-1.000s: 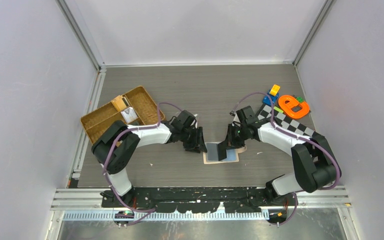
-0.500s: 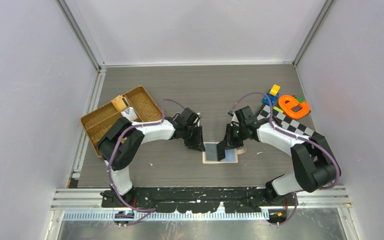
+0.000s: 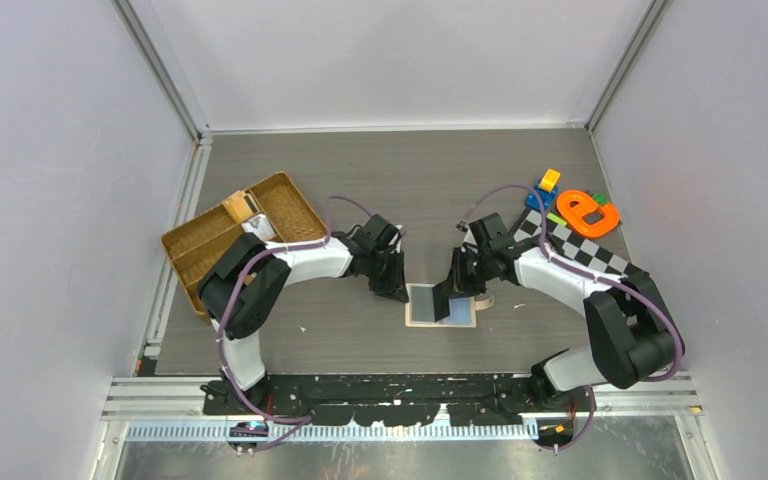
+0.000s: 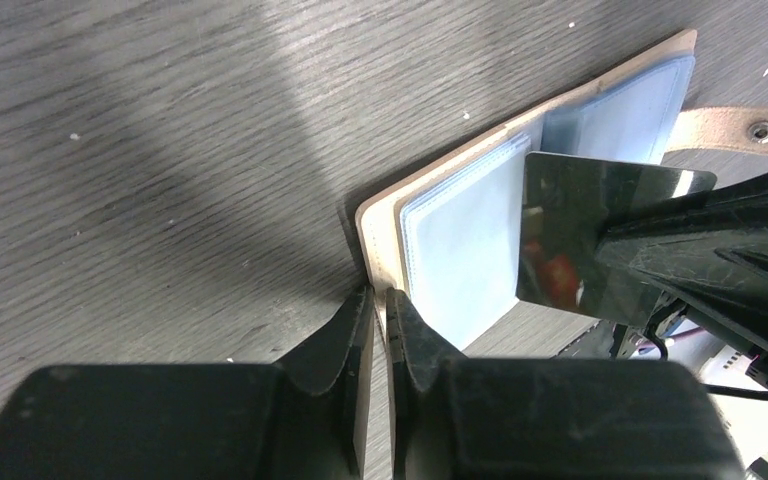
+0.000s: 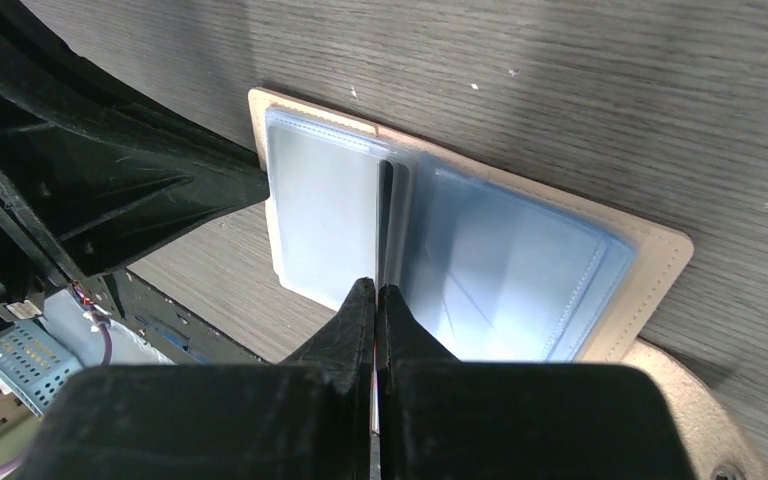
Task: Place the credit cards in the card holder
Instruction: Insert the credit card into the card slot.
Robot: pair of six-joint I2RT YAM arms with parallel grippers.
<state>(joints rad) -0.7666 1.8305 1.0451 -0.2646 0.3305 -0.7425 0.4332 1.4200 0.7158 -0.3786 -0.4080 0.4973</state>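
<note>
Card holder [image 3: 422, 306] | right gripper [image 5: 375, 286]: card [image 4: 570, 230] upright | left gripper [image 4: 378, 296]: pinching edge

Left tool [image 4: 378, 297]: angled down, jaws pinched nearly together.
Right tool [image 5: 375, 287]: facing it, angled down, jaws clamped tight.

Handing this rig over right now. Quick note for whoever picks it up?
Left gripper: shut on the left cover edge of the card holder, which lies open on the table.
Right gripper: shut on a dark glossy card, held on edge over the open holder.
Done: holder open, card picked up.
To do: slide this card into a pocket; no second card clearly visible.
</note>
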